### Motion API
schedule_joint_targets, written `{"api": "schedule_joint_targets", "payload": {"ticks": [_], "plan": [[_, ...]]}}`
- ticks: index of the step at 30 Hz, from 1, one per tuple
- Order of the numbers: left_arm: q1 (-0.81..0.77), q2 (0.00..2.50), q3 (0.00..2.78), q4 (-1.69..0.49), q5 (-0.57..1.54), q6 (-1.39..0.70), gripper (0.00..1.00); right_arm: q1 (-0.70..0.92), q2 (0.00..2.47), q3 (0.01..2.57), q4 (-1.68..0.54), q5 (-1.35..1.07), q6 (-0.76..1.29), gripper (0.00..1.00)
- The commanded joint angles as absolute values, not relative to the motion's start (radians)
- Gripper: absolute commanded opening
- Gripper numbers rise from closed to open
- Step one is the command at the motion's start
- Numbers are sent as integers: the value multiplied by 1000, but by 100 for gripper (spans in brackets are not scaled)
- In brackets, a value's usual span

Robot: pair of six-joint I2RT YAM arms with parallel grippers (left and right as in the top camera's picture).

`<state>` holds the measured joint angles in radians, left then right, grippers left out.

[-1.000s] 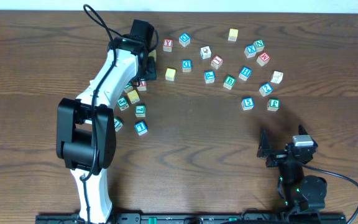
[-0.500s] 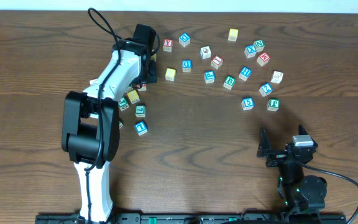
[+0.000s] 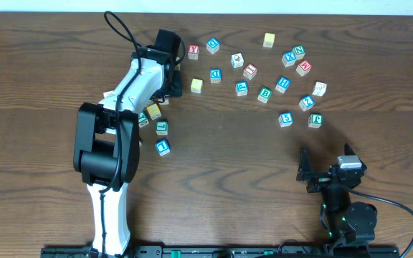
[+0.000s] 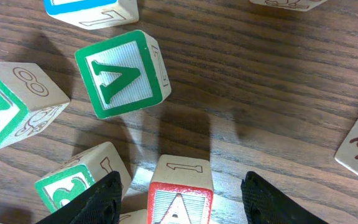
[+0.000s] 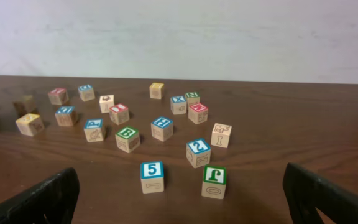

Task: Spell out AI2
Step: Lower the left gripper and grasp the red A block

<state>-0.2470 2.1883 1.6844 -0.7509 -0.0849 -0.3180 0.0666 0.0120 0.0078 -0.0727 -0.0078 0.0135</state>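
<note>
The left tool [image 4: 182, 186] stands released over the brown wooden bench [image 3: 228, 179]. Its two black fingers [image 4: 101, 199] straddle the small red-framed wooden A cube [image 4: 180, 202], one on either side. A strip of bare wood shows between the cube and each finger, so nothing is grasped. The A cube sits flat with its letter face up. Just beyond it lies a green-framed V cube [image 4: 120, 74], turned at an angle, and close beside it, past one finger, a green-framed 3 cube [image 4: 73, 186]. The red-framed wooden I cube [image 3: 250, 70] lies well away from the A cube, toward the right arm's side. The blue-framed wooden 2 cube [image 3: 306, 102] lies farther still the same way, among the loose scatter. The right tool [image 5: 179, 186] is spread wide with nothing in it, far from the A cube, and the 2 cube rests on the bench ahead of it. Compared with a second ago, the white left arm [image 3: 131, 93] has swung its black elbow a little toward the A cube's side and stands straighter over the cubes. The right arm and every visible cube have kept their places.
</note>
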Motion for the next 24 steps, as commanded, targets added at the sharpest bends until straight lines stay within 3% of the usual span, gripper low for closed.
{"api": "schedule_joint_targets", "payload": {"ticks": [1,10,14,24], "plan": [[-249,2202,1689,-749,-87,-327,61,59,7,6,-76,-11,2,99],[-248,2202,1654,-716,-87,-319,60,59,7,6,-76,-11,2,99],[-249,2202,1654,-711,-87,-320,52,59,7,6,-76,-11,2,99],[-249,2204,1625,-713,-87,-320,50,59,7,6,-76,-11,2,99]]}}
